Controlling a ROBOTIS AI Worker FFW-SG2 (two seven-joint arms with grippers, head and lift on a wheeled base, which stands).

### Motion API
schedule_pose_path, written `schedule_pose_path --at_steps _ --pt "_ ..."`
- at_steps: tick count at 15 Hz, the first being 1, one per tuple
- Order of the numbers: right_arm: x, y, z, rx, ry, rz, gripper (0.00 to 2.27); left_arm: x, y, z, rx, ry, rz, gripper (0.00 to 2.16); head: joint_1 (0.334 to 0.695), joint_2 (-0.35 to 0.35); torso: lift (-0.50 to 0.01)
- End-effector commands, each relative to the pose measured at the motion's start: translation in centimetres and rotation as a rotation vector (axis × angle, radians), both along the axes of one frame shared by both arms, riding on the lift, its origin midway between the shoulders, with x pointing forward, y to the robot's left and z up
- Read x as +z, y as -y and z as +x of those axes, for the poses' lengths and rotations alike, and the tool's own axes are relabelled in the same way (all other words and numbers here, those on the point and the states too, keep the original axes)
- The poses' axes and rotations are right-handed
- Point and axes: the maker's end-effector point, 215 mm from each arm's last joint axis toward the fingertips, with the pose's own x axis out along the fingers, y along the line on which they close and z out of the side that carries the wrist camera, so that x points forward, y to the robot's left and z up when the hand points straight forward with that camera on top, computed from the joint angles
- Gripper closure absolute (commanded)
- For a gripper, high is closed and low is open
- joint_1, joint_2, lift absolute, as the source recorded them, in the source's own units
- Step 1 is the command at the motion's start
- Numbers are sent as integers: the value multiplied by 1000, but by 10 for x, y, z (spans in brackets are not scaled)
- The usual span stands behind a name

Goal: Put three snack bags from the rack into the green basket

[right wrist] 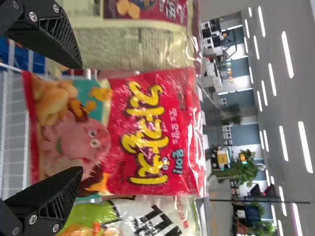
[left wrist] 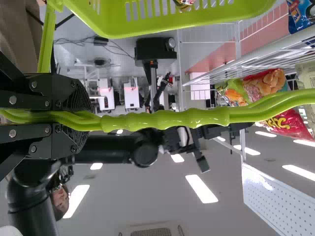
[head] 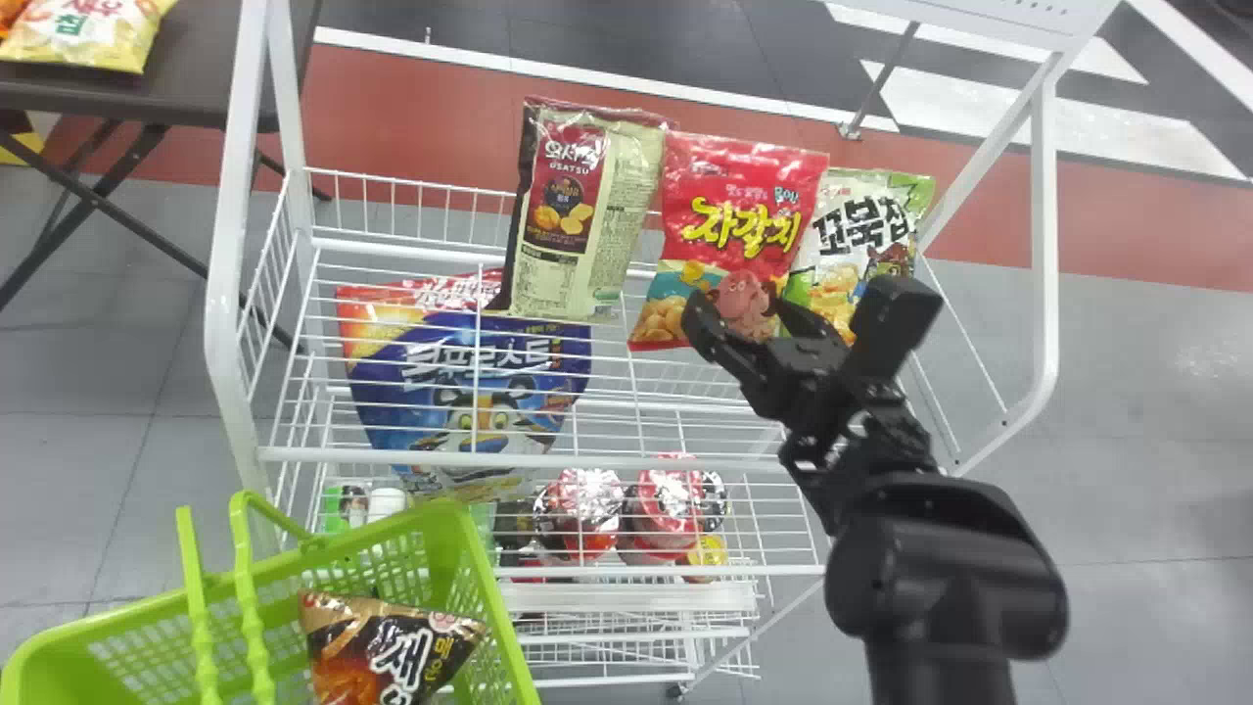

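Observation:
My right gripper (head: 736,338) is over the rack's right half, at the lower part of the red snack bag (head: 739,230). In the right wrist view the right gripper (right wrist: 78,120) stands open, the red bag (right wrist: 142,132) upright in front of its spread fingers. Left of that bag is a brown-and-cream bag (head: 582,211); right of it, a white-and-green bag (head: 852,240). The green basket (head: 475,607) at lower left holds a dark snack bag (head: 387,651). In the left wrist view my left gripper (left wrist: 81,119) is shut on the basket handle (left wrist: 167,119).
A blue cereal bag (head: 470,382) lies on the left of the white wire rack (head: 548,458). Cup-shaped packs (head: 578,504) stand on a lower shelf. White posts (head: 230,196) frame the rack, and a dark table (head: 186,73) is at far left.

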Motion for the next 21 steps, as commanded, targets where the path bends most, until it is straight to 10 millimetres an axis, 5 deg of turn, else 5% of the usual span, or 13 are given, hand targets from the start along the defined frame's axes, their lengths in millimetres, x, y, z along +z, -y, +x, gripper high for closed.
schedule_pose_path --at_steps 1,3,5,6,13,17,21 --pt "-17 2 29 -6 -31 -15 255 -2 0 -1 1 -5 0 2148 695 -315 0" --pt "-18 -7 37 34 -29 -15 788 -1 -1 -2 2 -6 -3 2148 695 -310 0" --pt "-14 -18 34 52 0 -17 2067 -3 -1 -3 3 -11 -2 2148 695 -292 0" --pt "-14 -17 30 45 10 -21 2213 -3 -1 -3 3 -10 -3 2148 695 -287 0" --pt "20 -11 2 39 100 -25 2250 -4 0 -3 3 -13 -2 2148 695 -293 0" --pt "55 -35 -52 74 97 30 2253 -3 1 -3 1 -9 -4 2148 695 -296 0" --pt "63 -54 -124 111 -2 118 2250 -3 1 -3 1 -9 -6 2148 695 -294 0"
